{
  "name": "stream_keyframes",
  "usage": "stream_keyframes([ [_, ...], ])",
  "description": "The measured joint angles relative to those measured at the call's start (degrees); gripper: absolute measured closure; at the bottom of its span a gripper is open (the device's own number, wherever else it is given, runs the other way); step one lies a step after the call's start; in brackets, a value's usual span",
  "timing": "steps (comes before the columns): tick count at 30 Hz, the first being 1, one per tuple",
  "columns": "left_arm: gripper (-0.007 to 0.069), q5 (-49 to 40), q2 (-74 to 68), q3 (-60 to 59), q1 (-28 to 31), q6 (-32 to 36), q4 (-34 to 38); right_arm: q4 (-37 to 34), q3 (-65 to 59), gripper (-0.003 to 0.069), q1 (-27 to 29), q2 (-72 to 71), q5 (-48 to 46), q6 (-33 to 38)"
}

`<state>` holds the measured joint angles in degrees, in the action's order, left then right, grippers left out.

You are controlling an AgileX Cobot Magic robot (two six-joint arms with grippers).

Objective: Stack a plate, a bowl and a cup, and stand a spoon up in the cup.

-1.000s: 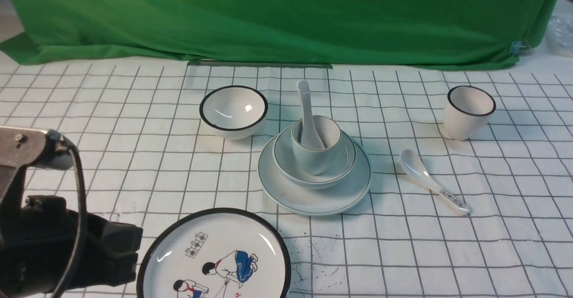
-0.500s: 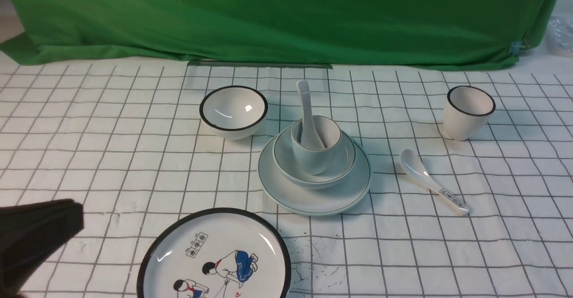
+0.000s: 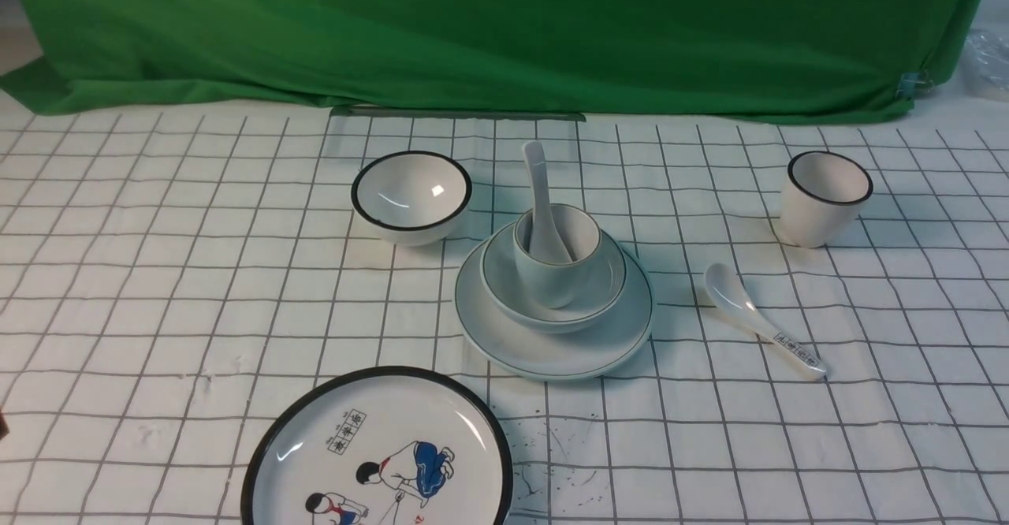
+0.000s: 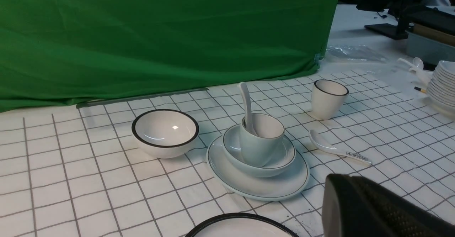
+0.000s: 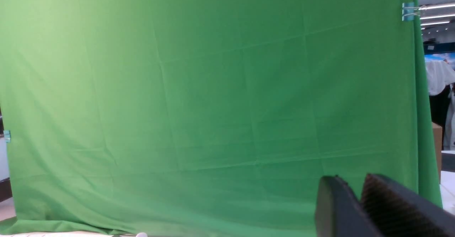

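You find the plate [image 3: 552, 355] on the tabletop [image 3: 197, 288], the bowl [image 3: 607, 281] on it, the cup [image 3: 556, 281] inside the bowl and the spoon [image 3: 538, 186] standing in the cup, handle up. Right gripper [image 5: 360, 190]: jaws together, empty. Left gripper [image 4: 355, 201]: jaws undeterminable, as only one finger shows.

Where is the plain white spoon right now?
Front view, centre: the spoon stands in the cup, stacked on the bowl and plate, handle rising toward the green cloth; black-rimmed bowl to the left, printed spoon to the right.
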<state>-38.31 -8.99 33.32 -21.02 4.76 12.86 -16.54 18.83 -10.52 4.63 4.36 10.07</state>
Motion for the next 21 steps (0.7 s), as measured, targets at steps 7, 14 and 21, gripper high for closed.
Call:
stream_keyframes([
  [7, 0.0624, 0.0, 0.0, 0.0, 0.0, 0.0, 0.01, 0.0, -0.18, 0.0488, 0.0, 0.0, 0.0, -0.06],
  [14, 0.0624, 0.0, 0.0, 0.0, 0.0, 0.79, -0.22, 0.0, -0.18, 0.0473, 0.0, 0.0, 0.0, -0.06],
  [21, 0.0624, 18.31, 2.16, -8.51, 2.93, 4.19, -3.32, 0.0, -0.18, 0.0459, 0.0, 0.0, 0.0, -0.06],
])
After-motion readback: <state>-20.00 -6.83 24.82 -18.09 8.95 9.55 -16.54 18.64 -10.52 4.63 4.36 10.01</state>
